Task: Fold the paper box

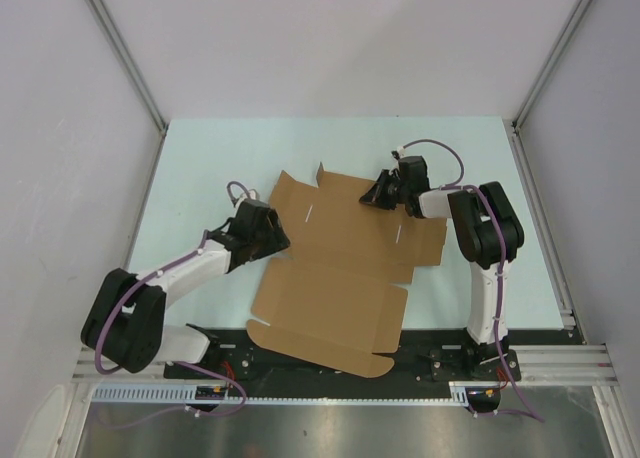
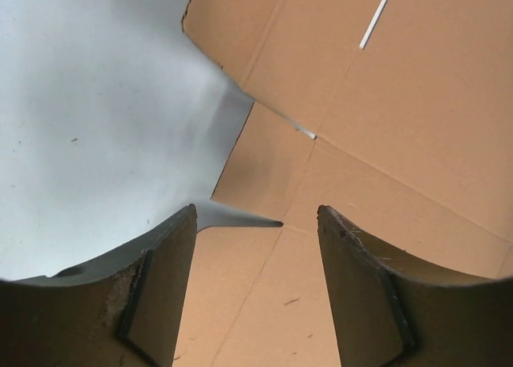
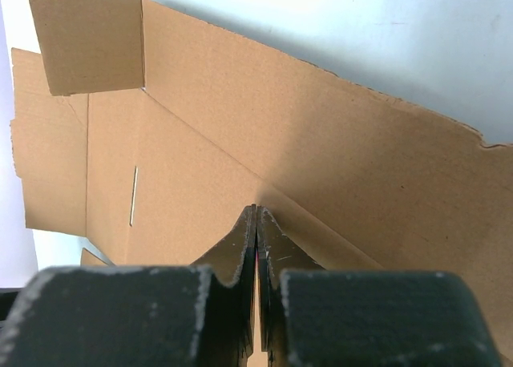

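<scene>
Brown paper box (image 1: 340, 278), mostly flat.

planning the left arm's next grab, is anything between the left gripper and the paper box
Nothing visible does. The left gripper hangs open right over the left edge of the paper box, with only the table showing beside it.

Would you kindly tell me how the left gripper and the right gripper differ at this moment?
The left gripper has its fingers spread apart; the right gripper has its fingers pressed together. The left gripper sits at the left edge of the paper box, the right gripper at its far side. Both are low over the cardboard.
</scene>
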Robot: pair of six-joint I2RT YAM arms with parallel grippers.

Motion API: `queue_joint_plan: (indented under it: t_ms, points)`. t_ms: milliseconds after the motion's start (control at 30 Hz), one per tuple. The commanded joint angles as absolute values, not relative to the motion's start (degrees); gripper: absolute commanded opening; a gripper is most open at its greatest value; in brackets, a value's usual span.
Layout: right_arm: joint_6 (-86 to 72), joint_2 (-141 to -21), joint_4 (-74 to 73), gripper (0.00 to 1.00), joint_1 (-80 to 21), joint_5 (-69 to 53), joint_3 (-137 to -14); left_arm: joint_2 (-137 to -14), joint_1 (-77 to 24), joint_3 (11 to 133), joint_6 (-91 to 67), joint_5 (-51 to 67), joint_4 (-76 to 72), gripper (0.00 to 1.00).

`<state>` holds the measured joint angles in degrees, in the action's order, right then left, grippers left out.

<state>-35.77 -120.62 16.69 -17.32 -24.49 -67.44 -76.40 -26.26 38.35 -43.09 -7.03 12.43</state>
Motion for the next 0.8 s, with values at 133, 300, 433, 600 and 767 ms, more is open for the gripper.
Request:
queue_joint_plan:
  t_ms: [133,300,433,600,767]
  points:
    - [-32.87,-121.38,8.88,0.0,-18.19,-20.74,-66.62,-80.32,-24.52,39.55,-45.53,-7.21,7.92,0.67]
    - [-32.61,-121.64,8.79,0.0,-18.11,-20.83,-66.62,-82.53,-24.52,39.81,-45.35,-2.47,3.61,0.48]
    - [-32.35,-121.55,8.79,0.0,-18.1,-20.83,-66.62,-81.75,-24.61,38.77,-45.0,-1.23,1.5,0.33]
    - [-32.17,-121.73,8.88,0.0,-18.19,-20.92,-66.62,-78.84,-24.87,38.14,-43.6,-0.44,-2.63,0.19]
    - [-32.17,-121.9,8.79,0.0,-18.19,-20.83,-66.62,-81.64,-27.77,40.25,-42.72,2.02,-3.17,0.18]
